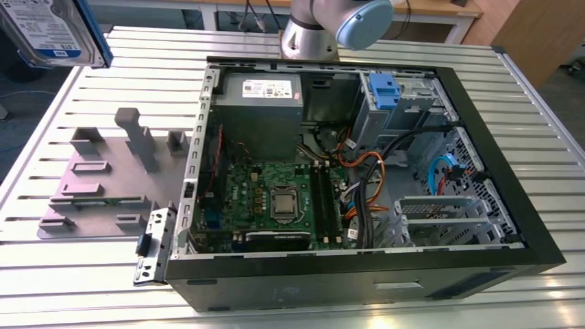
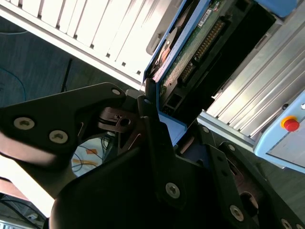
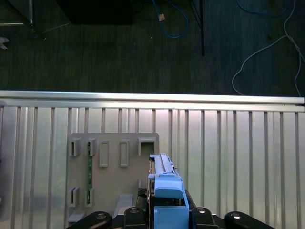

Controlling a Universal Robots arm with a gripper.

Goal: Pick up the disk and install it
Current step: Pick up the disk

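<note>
- Gripping the disk [image 1: 44,29] by one end of its blue carrier [image 3: 167,188], the gripper [image 2: 177,130] has its jaws drawn in narrow on it.
- The disk hangs raised over the table [image 1: 92,288] at the exterior view's left, near the grey fixture [image 1: 101,192] and well apart from the open case [image 1: 539,240].
- It is likely stiff and dense for its size, a metal body in a thinner plastic frame that may flex a little under a clamp.
- The green board [image 2: 190,57] on its underside is bare and looks fragile, so a hold belongs on the carrier's edges, off the board and connector.
- How deep the fingers bite is hard to tell, since their own bodies hide the contact.
</note>
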